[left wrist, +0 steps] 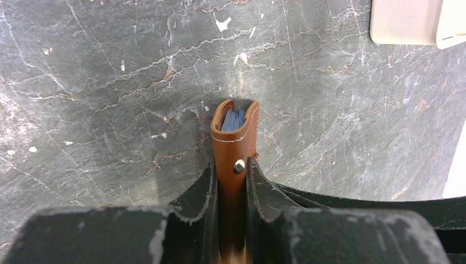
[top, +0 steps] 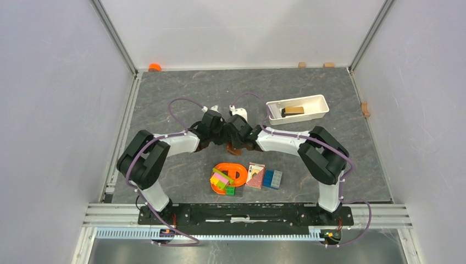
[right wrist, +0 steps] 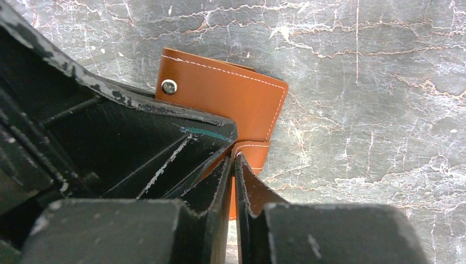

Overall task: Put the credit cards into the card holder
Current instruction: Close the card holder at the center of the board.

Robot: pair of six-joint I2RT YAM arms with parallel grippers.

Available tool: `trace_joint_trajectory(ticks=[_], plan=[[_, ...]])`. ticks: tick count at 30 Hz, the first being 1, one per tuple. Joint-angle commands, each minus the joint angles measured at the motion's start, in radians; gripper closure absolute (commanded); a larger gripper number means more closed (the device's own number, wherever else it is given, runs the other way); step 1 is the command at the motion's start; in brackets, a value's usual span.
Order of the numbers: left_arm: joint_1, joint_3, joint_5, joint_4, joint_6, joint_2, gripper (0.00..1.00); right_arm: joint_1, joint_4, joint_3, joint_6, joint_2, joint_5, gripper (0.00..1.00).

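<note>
On the grey marbled table (top: 181,93), the two arms are meeting at mid-table with the holder (left wrist: 235,144) between them. The holder is showing tan-brown leather, pale stitching along its edges and a small metal stud (left wrist: 238,166) on one face. The left claw (left wrist: 232,163) is pinching it from both sides, its fingers pressing flat against the leather. The holder's far end is gaping a little, and the blue edges of cards (left wrist: 233,120) are standing inside it.

The right claw (right wrist: 234,162) is holding its jaws a thin slit apart, with a stitched brown tab of the holder lying in the slit. Whether it is gripping that tab cannot be told. From above, the claws are covering nearly all of the holder, leaving only slivers of brown. The cards are packed too close to count, and it is unclear whether the holder is touching the table.
</note>
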Motion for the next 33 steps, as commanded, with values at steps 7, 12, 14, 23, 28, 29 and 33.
trace_joint_trajectory(ticks=[7,12,14,23,28,29,33], plan=[[-0.105,0.02,0.061,0.055,-0.041,0.063,0.98,0.199,0.668,0.007,0.156,0.053,-0.599,0.85],[-0.085,0.017,0.084,0.07,-0.051,0.079,0.98,0.196,0.626,-0.027,0.111,-0.008,-0.517,0.81],[-0.08,0.017,0.091,0.074,-0.053,0.084,0.98,0.196,0.572,-0.044,0.075,-0.048,-0.46,0.8],[-0.055,0.014,0.093,0.078,-0.041,0.095,0.98,0.188,0.378,-0.105,-0.017,-0.185,-0.294,0.69],[-0.006,0.024,0.116,0.073,-0.029,0.118,0.98,0.184,0.26,-0.192,-0.074,-0.307,-0.149,0.54],[0.001,0.027,0.118,0.074,-0.02,0.119,0.98,0.181,0.239,-0.217,-0.083,-0.334,-0.123,0.52],[0.017,0.037,0.095,0.058,0.029,0.101,0.85,0.148,0.171,-0.326,-0.103,-0.439,-0.085,0.46]])
